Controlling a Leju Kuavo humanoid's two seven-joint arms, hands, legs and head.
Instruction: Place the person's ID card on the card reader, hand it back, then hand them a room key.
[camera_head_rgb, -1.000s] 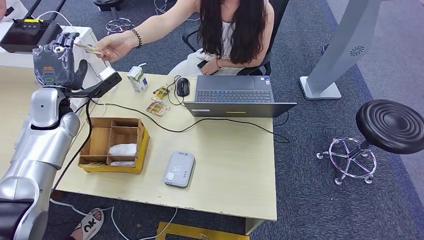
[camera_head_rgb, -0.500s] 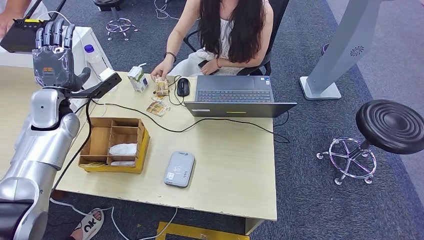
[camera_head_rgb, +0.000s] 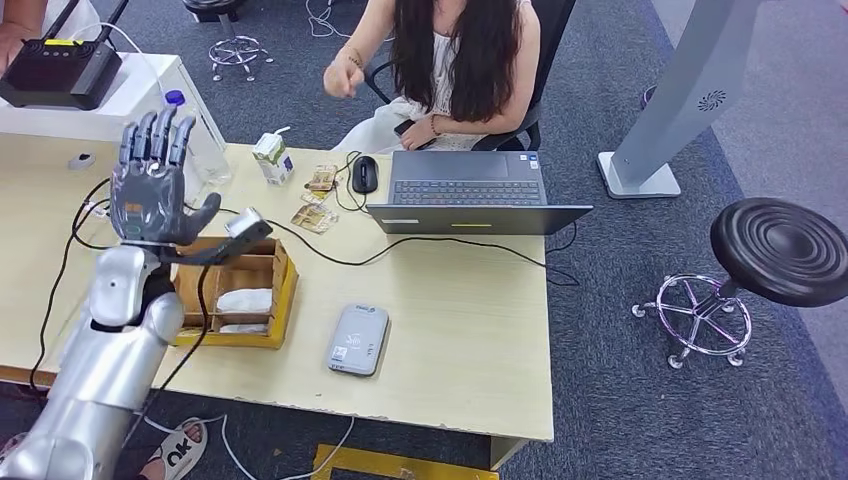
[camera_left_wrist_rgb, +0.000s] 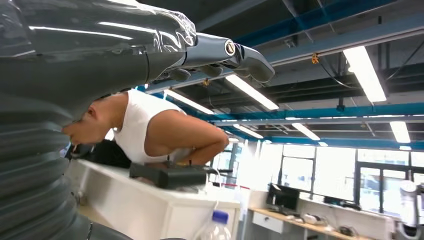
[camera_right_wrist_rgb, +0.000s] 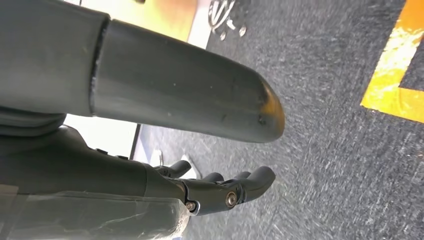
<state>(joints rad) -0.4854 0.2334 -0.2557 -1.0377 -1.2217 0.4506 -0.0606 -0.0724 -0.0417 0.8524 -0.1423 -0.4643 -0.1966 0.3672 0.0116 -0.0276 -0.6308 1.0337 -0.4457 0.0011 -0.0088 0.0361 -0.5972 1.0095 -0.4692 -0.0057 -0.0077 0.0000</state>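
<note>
Now the flat grey card reader (camera_head_rgb: 358, 339) lies unused; left hand (camera_head_rgb: 153, 187) spread, empty.

My left hand (camera_head_rgb: 152, 190): matt dark grey plastic, fingers (camera_head_rgb: 150, 137) with a dull sheen; the forearm (camera_head_rgb: 112, 340) behind it is brushed silver metal, smooth and glossy. Wrist cover (camera_left_wrist_rgb: 35, 165) looks ribbed, rubbery, matt. My right hand (camera_right_wrist_rgb: 220, 192): same dark plastic, small metal pins at the joints. Desk (camera_head_rgb: 470, 340): pale wood-grain laminate, smooth, low shine. Divided box (camera_head_rgb: 235, 290): plain brown wood or board, matt, yellow outer edge. Card reader (camera_head_rgb: 358, 338): grey plastic, satin. Laptop (camera_head_rgb: 478, 192): grey metal-look shell. Floor (camera_head_rgb: 640, 400): dark carpet, rough weave. Stool (camera_head_rgb: 780, 250): black ridged seat, chromed base.
</note>
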